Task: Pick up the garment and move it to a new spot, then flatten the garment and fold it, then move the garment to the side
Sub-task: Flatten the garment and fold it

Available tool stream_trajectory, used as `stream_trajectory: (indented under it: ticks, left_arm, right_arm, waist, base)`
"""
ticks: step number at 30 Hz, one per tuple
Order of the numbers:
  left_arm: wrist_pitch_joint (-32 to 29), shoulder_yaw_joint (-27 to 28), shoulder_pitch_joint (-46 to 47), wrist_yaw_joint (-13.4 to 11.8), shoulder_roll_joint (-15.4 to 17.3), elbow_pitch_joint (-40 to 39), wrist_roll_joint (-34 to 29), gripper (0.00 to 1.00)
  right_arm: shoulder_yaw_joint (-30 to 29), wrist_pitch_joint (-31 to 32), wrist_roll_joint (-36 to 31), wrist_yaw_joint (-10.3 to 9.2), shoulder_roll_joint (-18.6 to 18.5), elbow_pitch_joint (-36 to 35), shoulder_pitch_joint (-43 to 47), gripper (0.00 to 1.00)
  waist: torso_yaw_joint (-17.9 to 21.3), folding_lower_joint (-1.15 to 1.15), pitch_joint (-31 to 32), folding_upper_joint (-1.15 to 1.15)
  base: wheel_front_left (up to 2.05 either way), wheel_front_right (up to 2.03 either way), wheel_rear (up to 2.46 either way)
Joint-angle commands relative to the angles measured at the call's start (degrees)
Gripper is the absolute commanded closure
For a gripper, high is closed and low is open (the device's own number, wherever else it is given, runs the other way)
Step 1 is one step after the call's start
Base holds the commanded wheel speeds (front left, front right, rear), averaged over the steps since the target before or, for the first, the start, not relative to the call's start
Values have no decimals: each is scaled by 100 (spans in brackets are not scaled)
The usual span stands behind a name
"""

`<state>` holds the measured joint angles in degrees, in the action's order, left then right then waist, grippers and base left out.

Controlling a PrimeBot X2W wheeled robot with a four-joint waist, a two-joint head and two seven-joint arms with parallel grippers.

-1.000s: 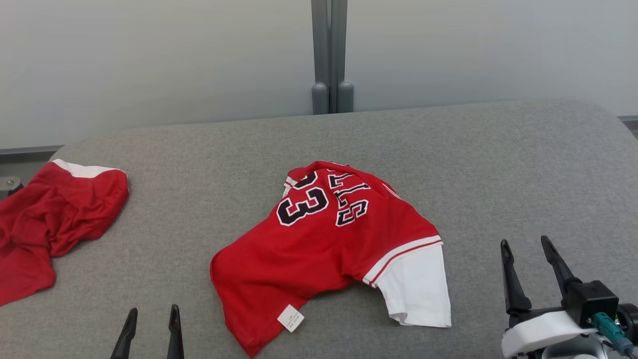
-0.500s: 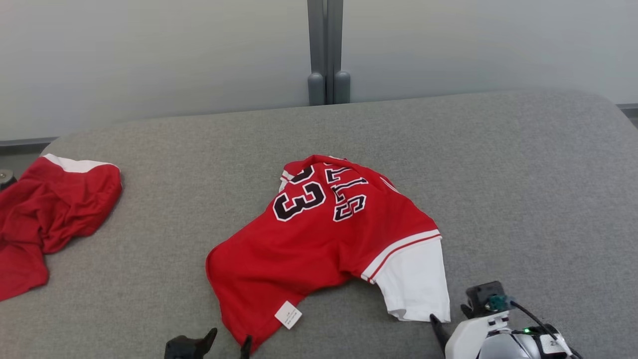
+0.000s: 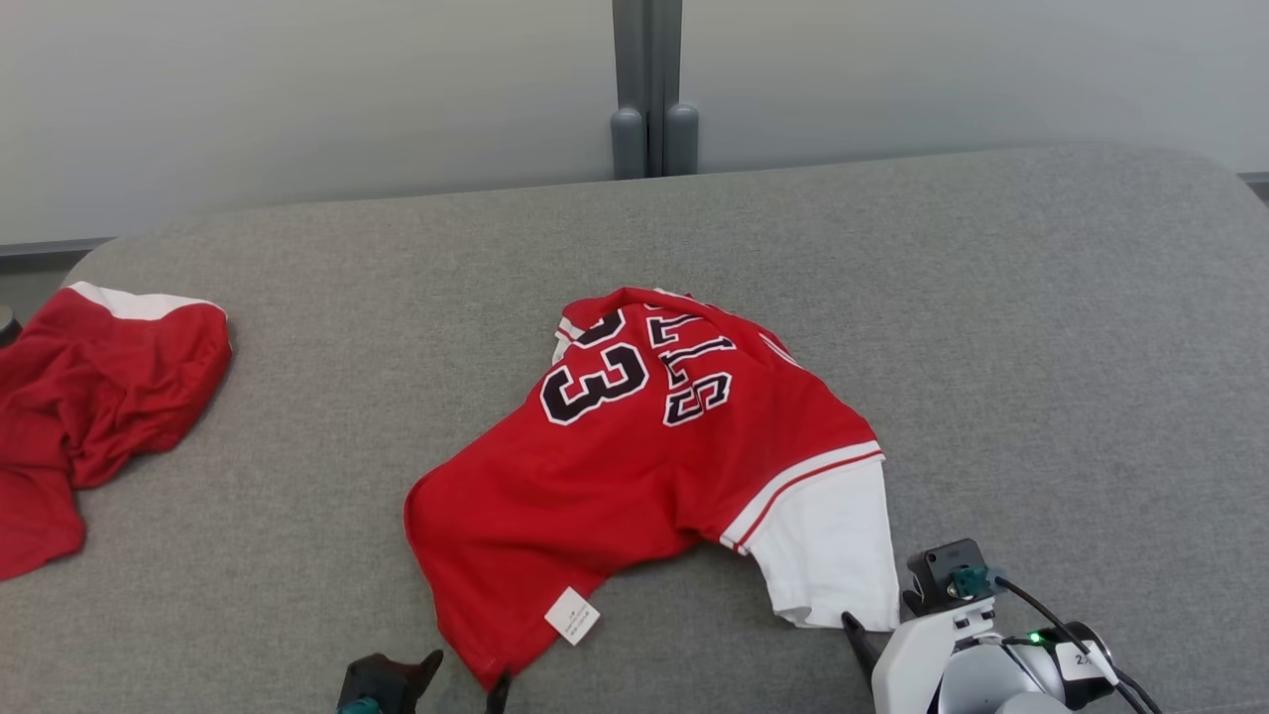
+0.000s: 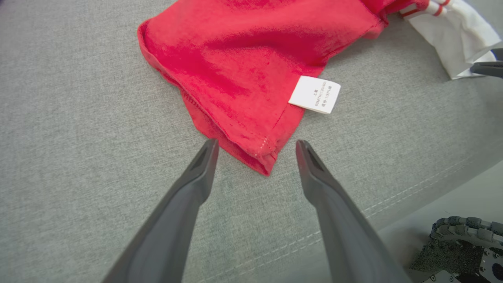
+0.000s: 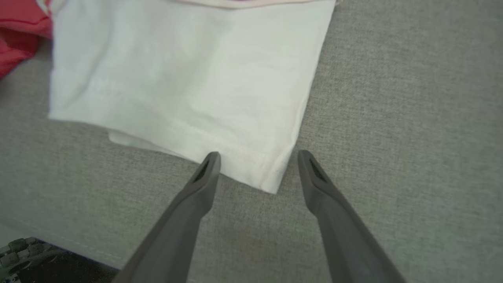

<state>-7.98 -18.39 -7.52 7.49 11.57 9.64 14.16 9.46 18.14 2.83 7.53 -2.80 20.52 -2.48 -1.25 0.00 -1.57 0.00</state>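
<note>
The garment (image 3: 634, 466) is a red jersey with a black "23" and a white sleeve (image 3: 828, 545), lying rumpled in the middle of the grey table (image 3: 991, 297). My left gripper (image 3: 468, 674) is open at the jersey's near hem corner. In the left wrist view that red corner (image 4: 243, 51) lies between the left gripper's (image 4: 256, 144) fingertips, with a white label (image 4: 314, 94) just beyond. My right gripper (image 3: 872, 620) is open at the sleeve's near edge. The sleeve's (image 5: 177, 70) hem corner sits between the right gripper's (image 5: 258, 154) fingertips. Neither pair of jaws has closed on cloth.
A second red garment (image 3: 99, 377) with a white band lies bunched at the table's left edge. A grey post (image 3: 654, 89) stands against the pale wall behind. The table's front seam (image 4: 393, 204) runs just under my grippers.
Both grippers have come down and inward to the jersey's near edges, the left to the hem corner, the right to the sleeve. The camera has tilted down slightly.
</note>
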Motion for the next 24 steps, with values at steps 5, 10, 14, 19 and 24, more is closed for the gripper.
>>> stream_trajectory:
  ticks: [5,10,14,19,24]
  left_arm:
    - [-123,-159,156,-34,164,-279,-250,0]
    - [-247,-368,185,-33,170,-344,-326,0]
    - [-223,-475,289,-24,143,-181,-277,0]
    - [-78,-462,444,-21,174,122,-257,0]
    - [-32,-481,566,-18,222,377,-230,0]
  right_arm:
    - [-5,7,19,-8,-18,-50,-55,0]
    - [10,-22,48,-8,-17,-54,-95,0]
    - [44,-60,67,-8,-18,-33,-124,0]
    - [87,-104,119,-8,-18,-16,-161,0]
    - [126,-134,167,-8,-17,19,-209,0]
  waist:
    - [12,0,-65,0]
    - [37,0,-126,0]
    - [62,0,-176,0]
    - [97,0,-236,0]
    - [104,0,-291,0]
  base:
    - [0,0,0]
    - [0,0,0]
    - [0,0,0]
    - [0,0,0]
    - [0,0,0]
